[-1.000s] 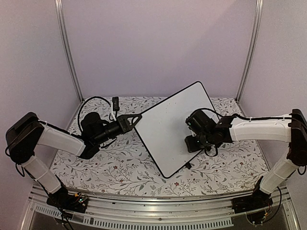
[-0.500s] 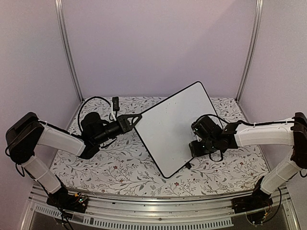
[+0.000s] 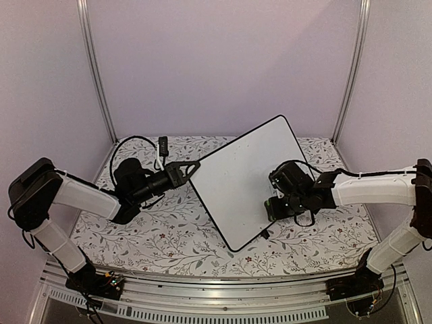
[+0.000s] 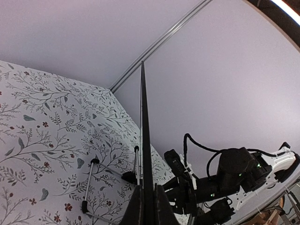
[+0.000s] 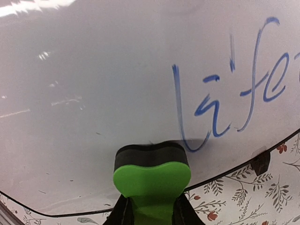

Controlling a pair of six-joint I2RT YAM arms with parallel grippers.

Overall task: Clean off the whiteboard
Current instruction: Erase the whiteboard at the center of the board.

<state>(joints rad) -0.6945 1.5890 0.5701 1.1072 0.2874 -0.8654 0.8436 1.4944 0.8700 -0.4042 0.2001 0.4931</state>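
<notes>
Currently mid-wipe, by my reading. The whiteboard (image 3: 243, 179) sits at the middle of the tabletop (image 3: 169, 236), turned diagonal to its edges. One rounded corner points at the rear edge and the opposite one at the near edge. I cannot tell from above how steeply it leans.

The left gripper (image 3: 191, 165) is clamped tight on the board's left corner, jaws pinched over the thin black rim. In the left wrist view the board runs edge-on straight out from between the fingers. I judge this hold is a brace, so the board does not slide or swing under wiping pressure.

The right gripper (image 3: 273, 206) is closed on the green eraser (image 5: 152, 176), fingers squeezing its sides. The dark felt face is pressed flat to the board near its lower right edge, just above a clip foot (image 5: 260, 161). Holding the block by its back leaves the whole felt free to touch.

Blue writing (image 5: 225, 112) shows just right of the eraser, which touches the tail of the first letter. The surface to the left reads clean apart from faint specks. I judge most of the board done and this word left.

Next stroke should carry the eraser rightward across the letters. Risk: running off the rim, so close below.
</notes>
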